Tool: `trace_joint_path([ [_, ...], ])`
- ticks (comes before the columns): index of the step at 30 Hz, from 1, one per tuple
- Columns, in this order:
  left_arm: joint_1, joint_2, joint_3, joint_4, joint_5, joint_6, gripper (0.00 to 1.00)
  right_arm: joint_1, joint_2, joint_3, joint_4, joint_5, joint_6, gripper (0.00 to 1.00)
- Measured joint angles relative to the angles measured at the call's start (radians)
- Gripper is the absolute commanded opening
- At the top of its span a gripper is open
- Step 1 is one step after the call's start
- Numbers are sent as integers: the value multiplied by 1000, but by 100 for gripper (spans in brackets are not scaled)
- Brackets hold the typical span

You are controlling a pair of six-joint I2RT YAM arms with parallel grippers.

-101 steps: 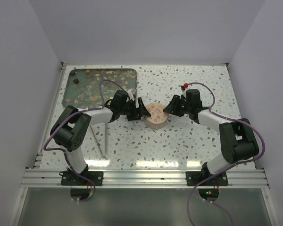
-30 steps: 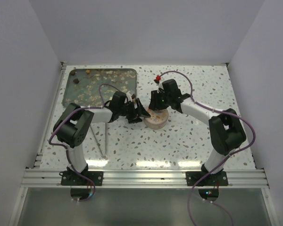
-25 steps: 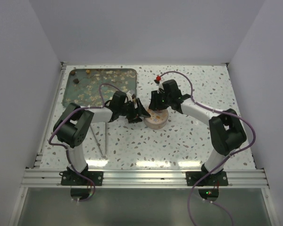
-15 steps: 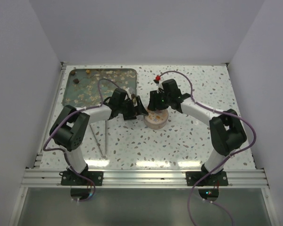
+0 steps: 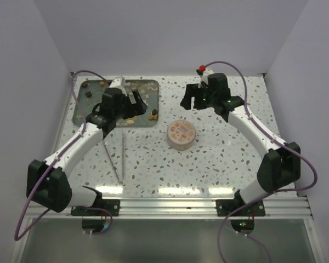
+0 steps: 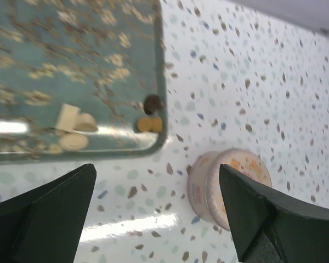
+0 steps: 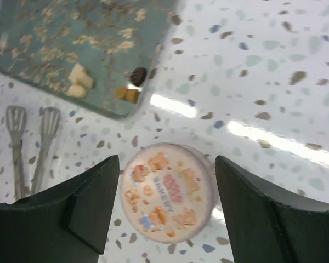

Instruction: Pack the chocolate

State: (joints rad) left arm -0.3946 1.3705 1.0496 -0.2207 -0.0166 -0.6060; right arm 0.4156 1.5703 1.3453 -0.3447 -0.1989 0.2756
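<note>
Top external view: the round tin (image 5: 181, 135) sits mid-frame on the speckled table (image 5: 219, 164), printed lid on; contents cannot be seen. The chocolate (image 5: 152, 113) is on the tray (image 5: 93, 114) at upper left: a few lumps near the tray's right edge, two or three more at its far left corner. Tongs (image 5: 122, 159) lie on the table below the tray, untouched. Judgement: despite loose lumps on the tray, the tin is lidded and packing is finished; the arms are drawing back from it. The left arm reaches up-frame, the left hand (image 5: 134, 105) above the right part of the tray. The right arm stretches to upper centre, the right hand (image 5: 189, 99) above bare table beyond the tin and well apart from it. Left wrist view: fingers (image 6: 49, 213) spread wide at the bottom corners, nothing between them. A dark lump and a tan lump sit at the tray's lower right corner, three pale ones to their left; the tin is at lower right. Right wrist view: fingers (image 7: 252, 213) also spread and empty, with the tin framed directly between them, and the same lumps at upper left.
</note>
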Motion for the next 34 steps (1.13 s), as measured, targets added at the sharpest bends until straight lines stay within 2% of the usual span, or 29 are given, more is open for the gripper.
trace_joint_path([
  [7,298,-143,51,-103,-52,111,100,-269,-82,-102,-35,40,-32,76],
  [10,371,-169,77,-156,-57,162,100,-337,-108,-131,-84,60,-46,76],
  [20,387,-242,143,-220,-84,247,100,-414,-342,-154,-133,111,-52,77],
  [34,387,-257,147,-228,-96,279,100,-414,-358,-163,-168,126,-52,78],
])
